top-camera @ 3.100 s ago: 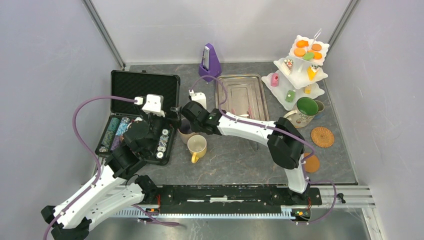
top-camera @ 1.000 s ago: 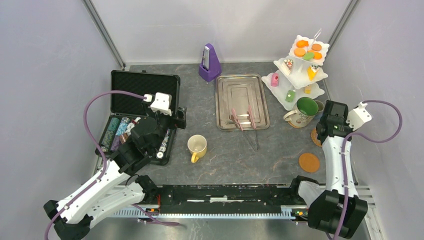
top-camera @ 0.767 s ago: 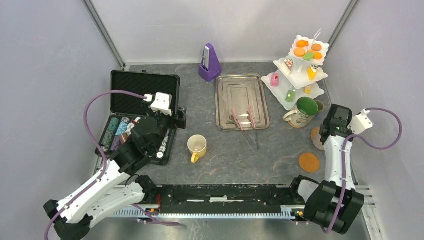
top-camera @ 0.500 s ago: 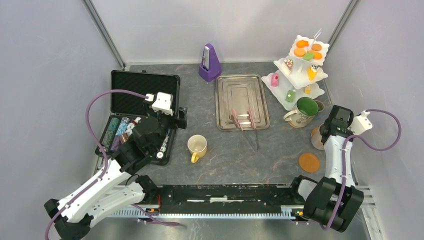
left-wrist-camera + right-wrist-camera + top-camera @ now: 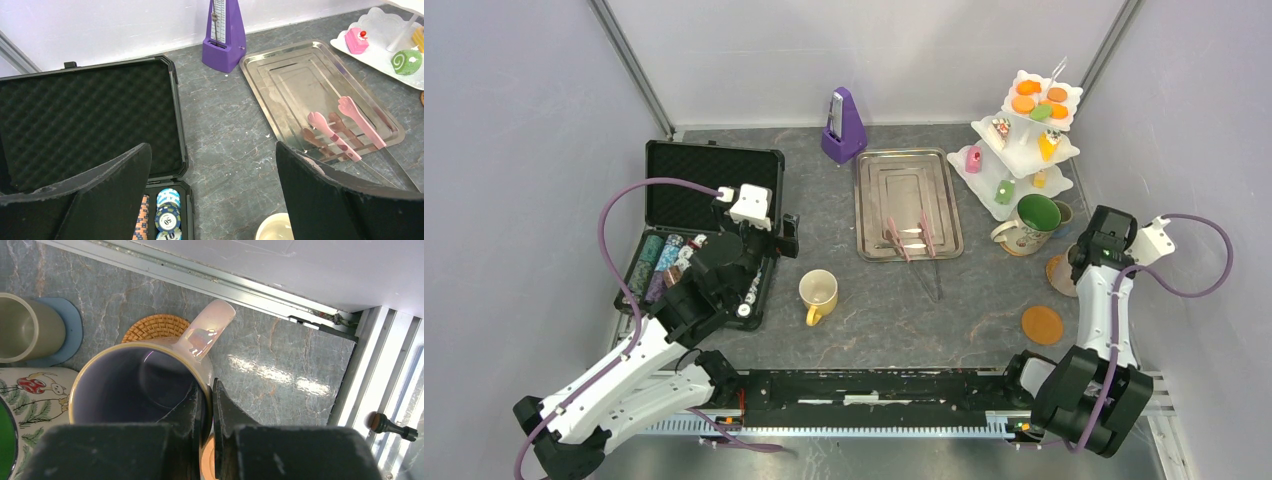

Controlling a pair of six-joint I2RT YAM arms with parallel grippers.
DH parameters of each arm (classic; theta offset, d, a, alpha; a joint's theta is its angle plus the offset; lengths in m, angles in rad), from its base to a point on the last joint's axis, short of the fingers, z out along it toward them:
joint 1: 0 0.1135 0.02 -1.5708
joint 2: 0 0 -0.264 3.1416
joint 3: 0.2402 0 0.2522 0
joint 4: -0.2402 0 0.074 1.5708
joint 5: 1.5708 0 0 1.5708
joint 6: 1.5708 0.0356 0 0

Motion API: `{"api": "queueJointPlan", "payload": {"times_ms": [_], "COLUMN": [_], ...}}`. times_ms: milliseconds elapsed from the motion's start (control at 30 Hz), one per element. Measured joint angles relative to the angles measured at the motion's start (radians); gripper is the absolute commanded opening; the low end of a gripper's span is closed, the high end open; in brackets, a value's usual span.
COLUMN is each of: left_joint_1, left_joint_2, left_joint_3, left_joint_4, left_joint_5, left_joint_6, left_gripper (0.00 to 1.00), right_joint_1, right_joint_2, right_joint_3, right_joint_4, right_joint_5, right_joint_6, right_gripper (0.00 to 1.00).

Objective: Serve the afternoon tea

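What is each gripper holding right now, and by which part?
Right gripper pinches the mauve mug by its rim, one finger inside. Left gripper is open, empty.

yellow mug [image 5: 817, 290], mauve mug [image 5: 130, 385], purple metronome [image 5: 844, 128], orange pastries [image 5: 1027, 88], white stand [image 5: 1021, 140], striped chips [image 5: 167, 217]

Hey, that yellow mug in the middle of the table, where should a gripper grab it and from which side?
Probably its rim, from straight above: the yellow mug stands upright, mouth open, so one finger can go inside the wall and one outside. Take the far side; the handle points toward the arms' bases.
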Motion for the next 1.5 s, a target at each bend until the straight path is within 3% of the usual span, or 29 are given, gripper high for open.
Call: {"api": "queueJointPlan", "payload": {"times_ms": [500, 567, 633, 867, 933, 1233, 1500], "left_joint_1": [-0.001, -0.001, -0.001, -0.001, -0.001, -0.001, -0.001], "left_joint_2": [0.008, 0.009, 0.010, 0.019, 0.019, 0.015, -0.014], "left_joint_3": [0.000, 0.000, 0.000, 0.000, 0.000, 0.000, 0.000], "left_joint_4": [0.000, 0.000, 0.000, -0.001, -0.001, -0.003, -0.004], "left_joint_5": [0.000, 0.000, 0.000, 0.000, 0.000, 0.004, 0.023], "left_joint_6": [0.000, 0.000, 0.000, 0.000, 0.000, 0.000, -0.001], "left_gripper": [0.99, 0.99, 0.99, 0.99, 0.99, 1.00, 1.00], "right_joint_1": [-0.010, -0.011, -0.012, -0.014, -0.014, 0.003, 0.212], "right_joint_2": [0.043, 0.048, 0.055, 0.041, 0.017, -0.147, -0.343], "right_joint_3": [0.007, 0.007, 0.007, 0.007, 0.007, 0.116, 0.119], "right_joint_4": [0.035, 0.048, 0.058, 0.134, 0.145, 0.112, 0.040], "right_joint_5": [0.001, 0.001, 0.001, -0.018, -0.031, -0.160, -0.377], "right_joint_6": [0.002, 0.002, 0.000, -0.051, -0.069, -0.241, -0.308], "right_gripper": [0.01, 0.10, 0.27, 0.63, 0.68, 0.74, 0.69]}}
